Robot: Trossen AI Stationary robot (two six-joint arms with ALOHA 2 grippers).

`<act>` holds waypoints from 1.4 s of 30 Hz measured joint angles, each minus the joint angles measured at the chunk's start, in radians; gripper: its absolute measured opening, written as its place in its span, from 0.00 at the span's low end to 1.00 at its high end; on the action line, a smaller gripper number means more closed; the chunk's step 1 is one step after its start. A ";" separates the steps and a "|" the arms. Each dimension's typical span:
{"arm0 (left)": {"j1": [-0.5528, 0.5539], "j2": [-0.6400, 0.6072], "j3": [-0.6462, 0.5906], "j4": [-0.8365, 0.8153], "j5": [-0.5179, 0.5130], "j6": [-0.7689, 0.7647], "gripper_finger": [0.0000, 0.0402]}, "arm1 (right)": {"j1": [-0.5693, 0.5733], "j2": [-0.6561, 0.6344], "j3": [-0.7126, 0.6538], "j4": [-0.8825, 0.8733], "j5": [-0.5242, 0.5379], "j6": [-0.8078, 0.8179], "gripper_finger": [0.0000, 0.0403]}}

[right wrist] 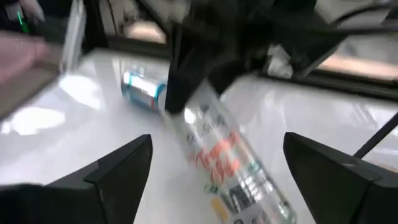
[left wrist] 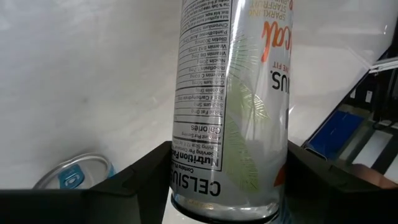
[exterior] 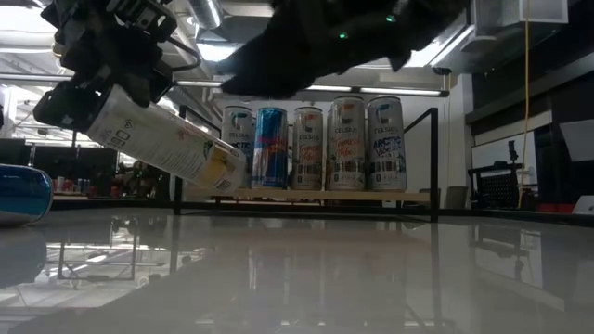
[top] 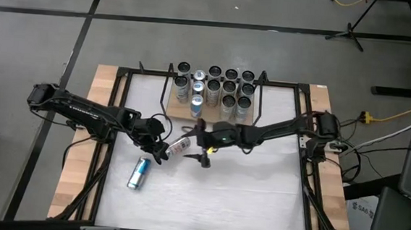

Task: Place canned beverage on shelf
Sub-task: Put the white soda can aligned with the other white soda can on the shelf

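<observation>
This is a robotics lab or workshop rather than a home. Beneath both grippers lies a white tabletop [top: 207, 195] in a black metal frame [top: 118, 123] on a grey concrete floor [top: 37, 38], with cables [top: 378, 138] and a stand's legs [top: 353, 31] beyond the right gripper's side. Past the left gripper [exterior: 111, 56], the low view shows exposed ceiling ducts and strip lights [exterior: 218, 51] and cluttered benches [exterior: 102, 181] in the distance.
</observation>
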 joint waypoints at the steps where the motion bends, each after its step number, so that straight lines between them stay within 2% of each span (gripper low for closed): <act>1: 0.000 0.000 0.000 0.000 0.000 0.000 0.58 | 0.000 0.013 0.031 -0.057 0.000 -0.016 0.87; 5: -0.002 0.000 0.000 -0.001 -0.002 0.007 0.58 | 0.000 0.075 0.161 -0.252 0.000 -0.080 0.87; 8: -0.010 0.000 0.000 -0.001 -0.005 0.008 0.58 | 0.000 0.123 0.234 -0.332 0.000 -0.112 0.87; 13: -0.030 0.000 0.000 0.000 -0.004 0.008 0.58 | 0.000 0.191 0.293 -0.333 0.000 -0.173 0.87; 19: -0.046 0.000 0.000 0.002 -0.003 0.008 0.58 | 0.000 0.221 0.298 -0.325 0.000 -0.226 0.87; 34: -0.046 0.000 0.001 0.071 -0.002 0.036 0.58 | 0.000 0.245 0.299 -0.327 0.000 -0.228 0.87; 38: -0.046 0.000 0.001 0.072 0.000 0.037 0.58 | 0.000 0.245 0.299 -0.328 0.000 -0.227 0.82; 42: -0.046 0.000 0.001 0.072 0.004 0.039 0.58 | 0.000 0.245 0.299 -0.329 -0.002 -0.230 0.70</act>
